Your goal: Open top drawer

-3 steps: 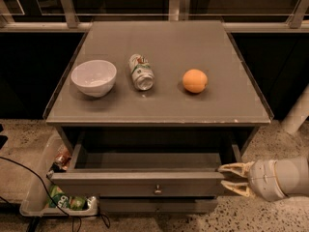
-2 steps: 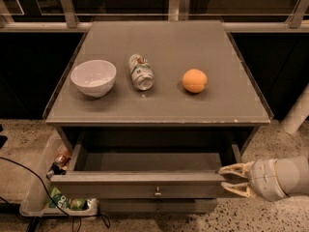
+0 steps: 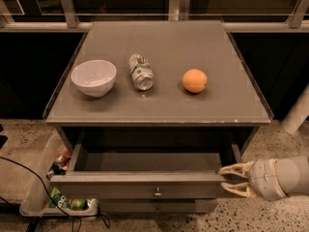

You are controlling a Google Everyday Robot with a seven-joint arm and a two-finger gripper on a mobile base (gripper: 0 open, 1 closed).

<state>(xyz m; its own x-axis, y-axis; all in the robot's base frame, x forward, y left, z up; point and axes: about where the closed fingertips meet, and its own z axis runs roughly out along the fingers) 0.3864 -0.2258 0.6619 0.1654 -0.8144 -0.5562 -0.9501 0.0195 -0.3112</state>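
1. The top drawer point(image 3: 145, 185) is standing pulled out toward the near side of the grey cabinet, under the cabinet top point(image 3: 231, 100). Its grey front is facing the camera with a small round knob point(image 3: 157, 193) at centre.
2. The gripper point(image 3: 226, 179) is sitting at the right end of that drawer front, reaching in from the right. Its fingers point(image 3: 234, 168) are spread apart, one above the front's top edge and one lower against its face. It is holding nothing, and it appears to be touching the front, though contact is hard to confirm.
3. A second, thinner drawer front point(image 3: 154, 207) is showing just below, closed.
4. On the cabinet top, a white bowl point(image 3: 93, 77) is sitting upright at the left, showing its plain white inside.
5. A drink can point(image 3: 141, 72) is lying on its side in the middle, open end nearer. Its label is showing green and red marks too small to read.
6. An orange point(image 3: 194, 80) is resting to the right of the can, apart from it.
7. On the floor at left, a clear bin point(image 3: 34, 197) is holding coloured packets, with a black cable point(image 3: 29, 170) running across it.
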